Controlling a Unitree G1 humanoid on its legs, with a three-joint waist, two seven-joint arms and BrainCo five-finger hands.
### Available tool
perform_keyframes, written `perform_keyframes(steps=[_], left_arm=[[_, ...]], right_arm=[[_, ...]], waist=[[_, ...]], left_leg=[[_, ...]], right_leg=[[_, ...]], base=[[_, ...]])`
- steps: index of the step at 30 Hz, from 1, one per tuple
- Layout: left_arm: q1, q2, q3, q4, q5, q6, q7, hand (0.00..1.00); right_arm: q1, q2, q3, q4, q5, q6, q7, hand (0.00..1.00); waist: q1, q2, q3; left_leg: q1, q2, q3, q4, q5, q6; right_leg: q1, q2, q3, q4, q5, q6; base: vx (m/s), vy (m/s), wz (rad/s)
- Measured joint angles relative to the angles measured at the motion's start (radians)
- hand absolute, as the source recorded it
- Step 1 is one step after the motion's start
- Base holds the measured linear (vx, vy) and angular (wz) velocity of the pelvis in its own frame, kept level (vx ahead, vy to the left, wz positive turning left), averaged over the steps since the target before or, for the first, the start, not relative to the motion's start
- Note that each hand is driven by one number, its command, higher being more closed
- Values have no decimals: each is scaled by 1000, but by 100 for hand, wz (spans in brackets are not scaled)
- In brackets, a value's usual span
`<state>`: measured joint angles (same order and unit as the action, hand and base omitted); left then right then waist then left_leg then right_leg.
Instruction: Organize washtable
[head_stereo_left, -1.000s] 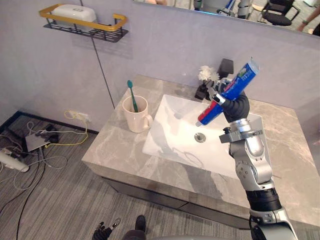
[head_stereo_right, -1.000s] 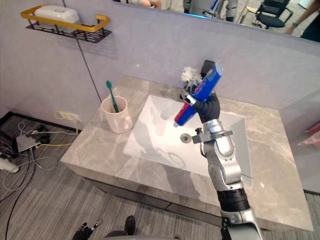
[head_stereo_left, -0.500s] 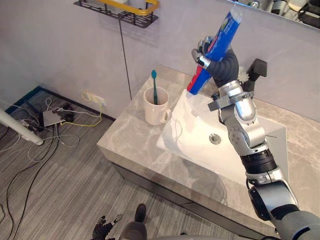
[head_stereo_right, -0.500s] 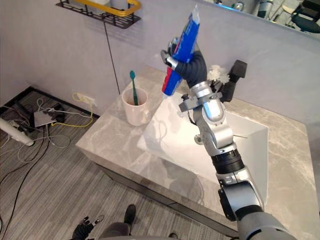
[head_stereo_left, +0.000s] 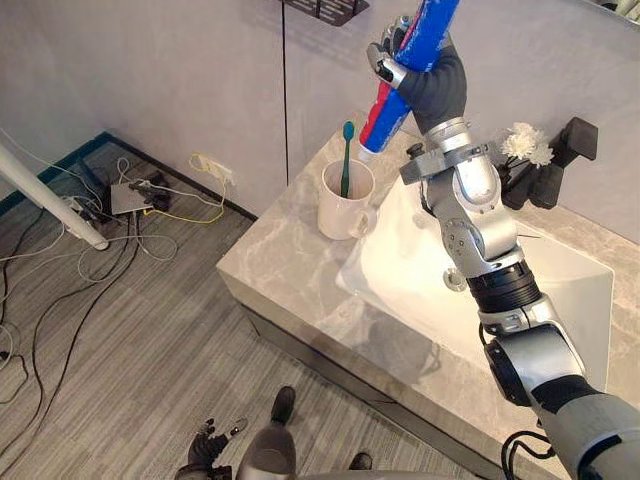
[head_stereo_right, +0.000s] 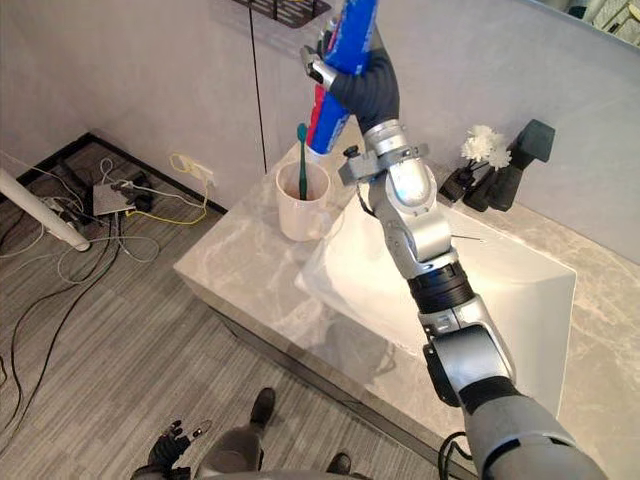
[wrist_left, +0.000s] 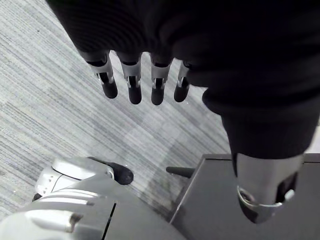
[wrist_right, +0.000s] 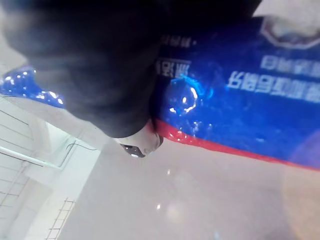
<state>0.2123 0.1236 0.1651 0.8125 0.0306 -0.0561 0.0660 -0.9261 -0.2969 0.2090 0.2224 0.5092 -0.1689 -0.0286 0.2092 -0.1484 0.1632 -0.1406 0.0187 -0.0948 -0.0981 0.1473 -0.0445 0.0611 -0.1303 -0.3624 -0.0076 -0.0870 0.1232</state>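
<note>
The stone counter (head_stereo_left: 290, 270) and its white sink (head_stereo_left: 560, 300) sit differently in the eye views than a second ago, but that is the head turning, not the furniture moving. The real change is the right hand (head_stereo_left: 432, 85). A second ago it held the toothpaste tube (head_stereo_left: 388, 105) over the sink by the black tap (head_stereo_left: 560, 160). Now it has swung left, fingers wrapped round the tube, which stands nearly upright, cap down, just above the mug (head_stereo_left: 345, 205) on the counter's left. The green toothbrush (head_stereo_left: 346, 160) already stands in that mug. I judge the tube is about to be lowered in beside it. The left hand (wrist_left: 134, 85) hangs over the floor, fingers loosely straight, holding nothing.
</note>
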Motion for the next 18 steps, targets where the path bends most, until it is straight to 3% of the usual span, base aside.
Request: perform_keyframes(steps=[10, 18], left_arm=[[-17, 1, -10, -4, -2, 0, 1, 0], [-18, 3, -15, -17, -1, 0, 1, 0]], right_arm=[[-8, 5, 6, 22, -9, 0, -15, 100], [-8, 20, 38, 43, -17, 4, -12, 100]], waist=[[24, 0, 15], [24, 0, 34]], left_leg=[[-17, 7, -10, 1, 5, -7], [-17, 12, -13, 1, 7, -10]], right_leg=[[-12, 8, -16, 1, -1, -1], [-11, 13, -19, 3, -2, -4]], base=[[-11, -5, 3], [0, 0, 0]])
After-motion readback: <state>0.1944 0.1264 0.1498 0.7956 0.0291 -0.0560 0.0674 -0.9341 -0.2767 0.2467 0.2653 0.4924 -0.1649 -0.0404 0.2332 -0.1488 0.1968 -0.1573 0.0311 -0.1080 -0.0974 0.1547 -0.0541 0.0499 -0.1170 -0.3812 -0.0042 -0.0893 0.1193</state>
